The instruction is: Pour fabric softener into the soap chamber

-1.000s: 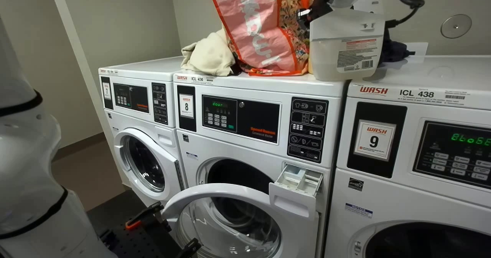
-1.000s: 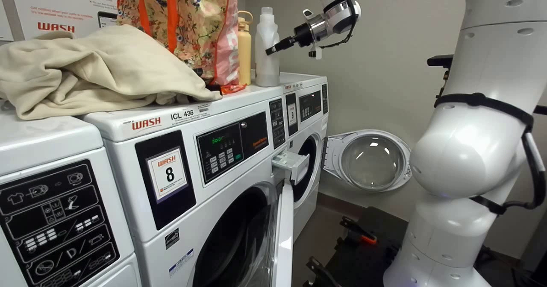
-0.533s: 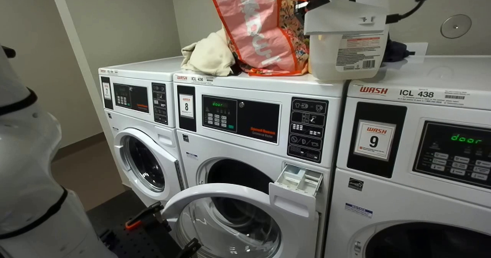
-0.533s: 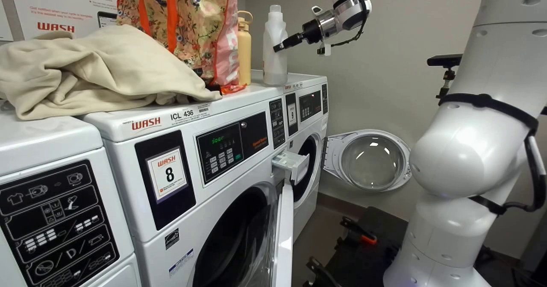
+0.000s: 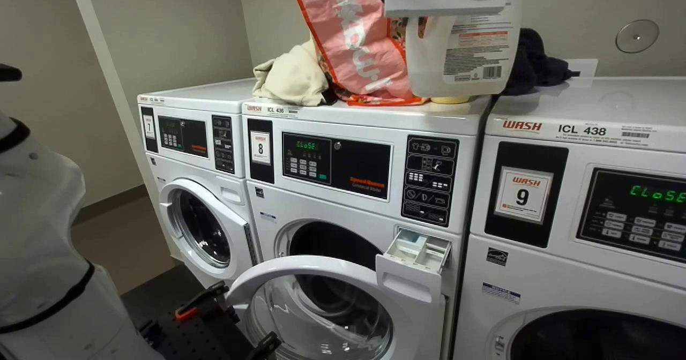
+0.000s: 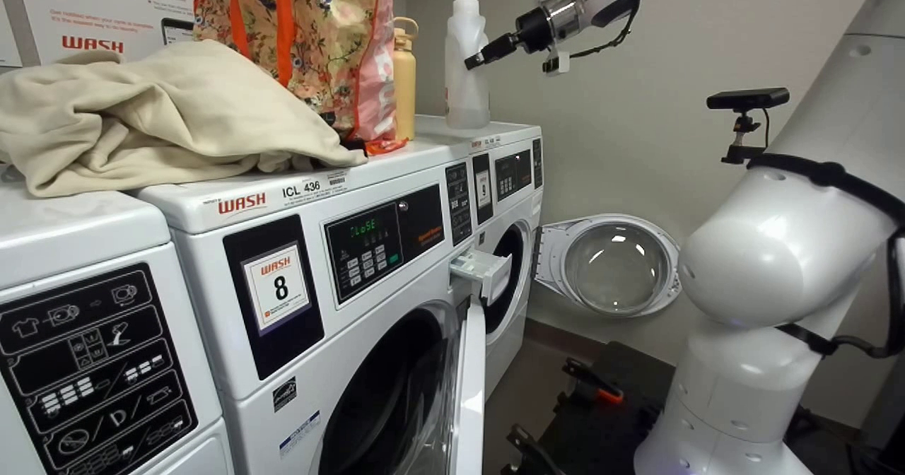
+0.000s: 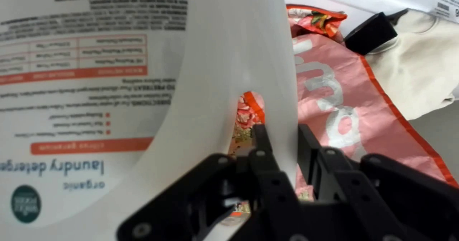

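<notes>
The laundry detergent, a whitish jug (image 5: 478,60) with a built-in handle and printed label, hangs upright a little above the washer tops; it also shows in an exterior view (image 6: 464,97). In the wrist view the jug (image 7: 215,47) fills the left side, its label upside down. My gripper (image 7: 281,133) is shut on the jug's handle, one finger through the handle hole and one outside; its tip shows against the jug (image 6: 472,62). The soap chamber (image 5: 410,285), a white drawer with divided compartments, is pulled out of washer 8, below the jug; it also shows in an exterior view (image 6: 495,277).
An orange-edged patterned bag (image 5: 353,38), a yellow bottle (image 6: 404,93) and a cream cloth (image 6: 155,114) stand or lie on the washers beside the jug. A dark cloth (image 5: 536,62) lies behind it. Washer 8's round door (image 5: 316,266) hangs open beside the drawer.
My gripper and the jug have risen off the washer top and shifted, towards the right in an exterior view. The yellow bottle's base now shows below the jug. The drawer has not moved.
</notes>
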